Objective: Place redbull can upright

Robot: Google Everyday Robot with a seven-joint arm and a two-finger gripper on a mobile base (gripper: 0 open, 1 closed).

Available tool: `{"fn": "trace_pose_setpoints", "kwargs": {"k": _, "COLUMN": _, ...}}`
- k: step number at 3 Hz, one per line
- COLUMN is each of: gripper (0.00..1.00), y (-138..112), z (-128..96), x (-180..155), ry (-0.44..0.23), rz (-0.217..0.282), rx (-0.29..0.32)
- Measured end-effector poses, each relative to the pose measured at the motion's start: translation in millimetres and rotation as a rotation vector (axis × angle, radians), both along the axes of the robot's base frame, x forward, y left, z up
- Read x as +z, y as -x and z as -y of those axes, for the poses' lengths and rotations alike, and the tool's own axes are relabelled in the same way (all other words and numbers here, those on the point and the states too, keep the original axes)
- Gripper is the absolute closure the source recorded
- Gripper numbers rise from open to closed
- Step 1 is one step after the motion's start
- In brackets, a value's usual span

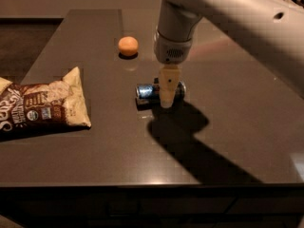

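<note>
The redbull can [146, 90] lies on its side on the dark table [228, 127], near the middle, its long axis running left to right. It is blue and silver with a shiny end facing left. My gripper [166, 98] hangs straight down from the white arm [228, 13] and is right at the can, covering its middle-right part in this view. Its cream tip is still above the tabletop in front of the can. The can's right end [180, 89] shows just past the gripper.
An orange ball [128, 46] sits on the table behind and to the left of the can. A brown and white snack bag [40, 108] lies flat at the left edge. The table's front edge [142, 186] runs across the bottom.
</note>
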State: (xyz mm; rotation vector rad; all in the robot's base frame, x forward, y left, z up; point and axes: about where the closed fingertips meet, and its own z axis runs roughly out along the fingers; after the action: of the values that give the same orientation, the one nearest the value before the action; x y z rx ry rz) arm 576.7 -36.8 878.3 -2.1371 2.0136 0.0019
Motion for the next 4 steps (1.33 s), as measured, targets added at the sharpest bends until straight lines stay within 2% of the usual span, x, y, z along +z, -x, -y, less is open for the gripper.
{"fn": "trace_pose_setpoints", "kwargs": {"k": 1, "gripper": 0.0, "y": 0, "z": -7, "x": -23, "ry": 0.034, "rz": -0.029, "rx": 0.018}}
{"fn": "trace_pose_setpoints", "kwargs": {"k": 2, "gripper": 0.15, "y": 0, "z": -14, "x": -33, "ry": 0.056, "rz": -0.048, "rx": 0.026}}
{"fn": "trace_pose_setpoints", "kwargs": {"k": 3, "gripper": 0.38, "y": -1, "z": -17, "x": -38, "ry": 0.079, "rz": -0.069, "rx": 0.024}}
{"fn": "trace_pose_setpoints", "kwargs": {"k": 4, "gripper": 0.62, "y": -4, "z": -13, "x": -37, "ry": 0.055, "rz": -0.116, "rx": -0.002}}
